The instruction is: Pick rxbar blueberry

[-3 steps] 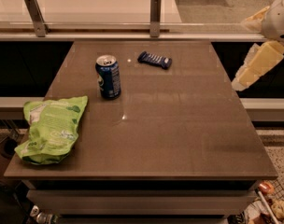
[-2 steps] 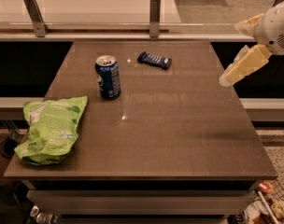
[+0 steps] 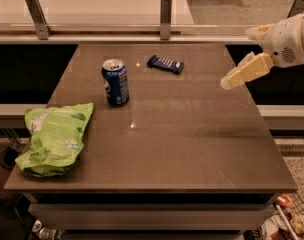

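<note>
Well left of the soda can [image 3: 115,82]: a lime-green chip bag [image 3: 54,138] lies flat, nearer the camera than the can and well apart from it, at the near-left corner of the table [image 3: 192,144].
Soda can: upright and blue, with its top showing, toward the far side of the table.
Right of the can, a little farther back: the rxbar blueberry [image 3: 165,63] lies flat and slanted, dark blue with white stripes. It is near the can but not touching it.
Far right of the can: the gripper [image 3: 242,71] hangs in the air over the table's right edge, angled down and left toward the bar and well apart from it.
Claw state: it is released, wide open. Nothing shows in its hold, and the bar rests on the table.
Step in hand: by my judgement the approach, with the bar not yet reached.
Risk, overshoot: a reach carried leftward past the bar would meet the can, which is tall and would likely tip.
Risk, height: the bar is thin. A descent that stops too high would grasp nothing, and one that goes too low would scrape the tabletop.
Risk, alignment: a grip not squared to the bar's slant may nudge or spin the slick wrapper away.
Risk, mix-up: the can is also blue and could be mistaken for the target.
</note>
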`<state>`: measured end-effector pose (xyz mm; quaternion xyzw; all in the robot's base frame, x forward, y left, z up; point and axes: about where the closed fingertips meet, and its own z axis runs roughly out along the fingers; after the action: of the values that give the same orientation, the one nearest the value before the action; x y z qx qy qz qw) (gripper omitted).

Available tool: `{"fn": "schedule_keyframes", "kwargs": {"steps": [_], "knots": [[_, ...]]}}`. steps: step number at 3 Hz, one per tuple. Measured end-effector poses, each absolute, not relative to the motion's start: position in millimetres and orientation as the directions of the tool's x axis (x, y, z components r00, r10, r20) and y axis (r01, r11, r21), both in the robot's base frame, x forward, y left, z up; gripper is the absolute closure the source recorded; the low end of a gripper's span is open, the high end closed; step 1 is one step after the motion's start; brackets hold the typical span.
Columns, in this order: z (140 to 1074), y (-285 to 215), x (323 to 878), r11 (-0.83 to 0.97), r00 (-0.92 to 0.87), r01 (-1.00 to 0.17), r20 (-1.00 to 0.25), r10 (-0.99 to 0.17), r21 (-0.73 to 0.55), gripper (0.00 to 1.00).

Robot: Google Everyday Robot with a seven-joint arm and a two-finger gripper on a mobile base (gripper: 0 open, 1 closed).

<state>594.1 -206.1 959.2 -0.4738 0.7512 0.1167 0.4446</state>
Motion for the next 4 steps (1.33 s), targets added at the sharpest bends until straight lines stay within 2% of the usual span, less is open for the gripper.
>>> {"fn": "schedule_keyframes", "kwargs": {"steps": [2,4], "knots": [[955.4,-203.4,598.5,0.522,-0.156,-0.821,-0.788,-0.596,-0.232,0.00],[921.1,-171.6,642.4,0.527,-0.156,-0.834,-0.847,-0.508,-0.163,0.00]]}}
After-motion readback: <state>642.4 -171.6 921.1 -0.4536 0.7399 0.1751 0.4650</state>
